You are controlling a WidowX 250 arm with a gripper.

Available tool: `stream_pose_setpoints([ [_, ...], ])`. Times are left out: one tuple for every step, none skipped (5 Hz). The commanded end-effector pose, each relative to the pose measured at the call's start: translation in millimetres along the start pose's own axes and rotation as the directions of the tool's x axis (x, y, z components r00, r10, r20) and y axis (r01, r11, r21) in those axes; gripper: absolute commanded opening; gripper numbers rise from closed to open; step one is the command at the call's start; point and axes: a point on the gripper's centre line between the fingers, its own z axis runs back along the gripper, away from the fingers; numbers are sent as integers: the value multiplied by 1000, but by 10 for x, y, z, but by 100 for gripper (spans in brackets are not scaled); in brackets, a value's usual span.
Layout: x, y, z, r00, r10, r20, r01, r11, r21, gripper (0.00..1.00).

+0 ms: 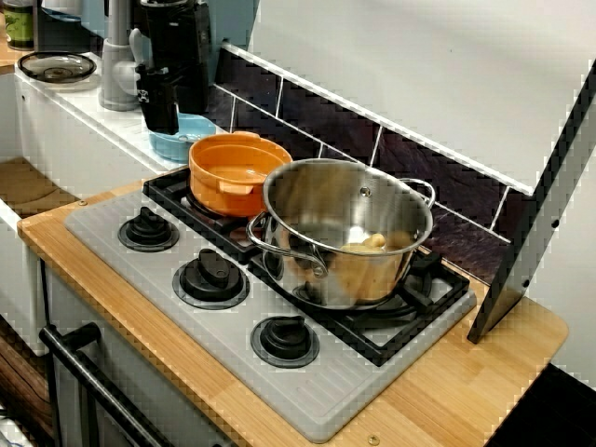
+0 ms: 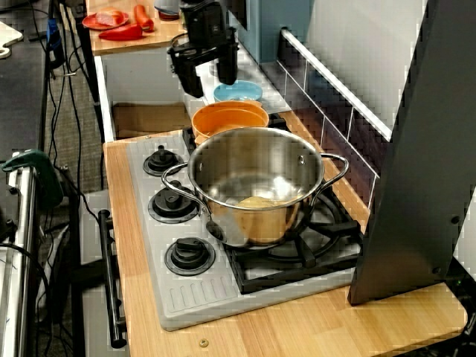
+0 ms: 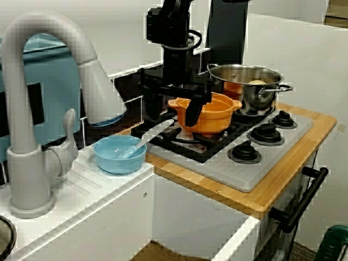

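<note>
My black gripper [image 2: 208, 74] hangs open and empty at the far end of the toy stove; both fingers show wide apart in the view along the counter. It is above the gap between a light blue bowl [image 2: 238, 91] and an orange pot [image 2: 229, 119]. Seen from the sink side, the gripper [image 3: 171, 111] partly overlaps the orange pot [image 3: 209, 111], just beyond the tip of a pale spoon [image 3: 147, 138] that leans out of the blue bowl [image 3: 119, 155]. A steel pot [image 1: 345, 233] with a yellowish food piece [image 1: 372, 242] sits on the nearer burner.
A grey faucet [image 3: 32, 109] rises beside the blue bowl. Three black knobs [image 1: 212, 277] line the stove's front. A tall grey panel [image 2: 416, 149] leans at the counter's end. A red plate with red food [image 2: 111, 21] lies on a far shelf.
</note>
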Motion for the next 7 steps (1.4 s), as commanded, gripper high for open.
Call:
stream_pose_setpoints([
  [5,148,75,1000,5,13,-6,999,40,100],
  [41,189,32,1000,9,11,-10,999,41,100],
  [60,224,-13,1000,18,9,-18,999,35,100],
  [76,226,-25,1000,26,13,-26,999,38,100],
  [117,248,-32,999,34,17,-35,999,41,100],
  [149,294,-59,999,38,12,-38,998,41,100],
  [167,318,-89,999,42,6,-42,998,42,100],
])
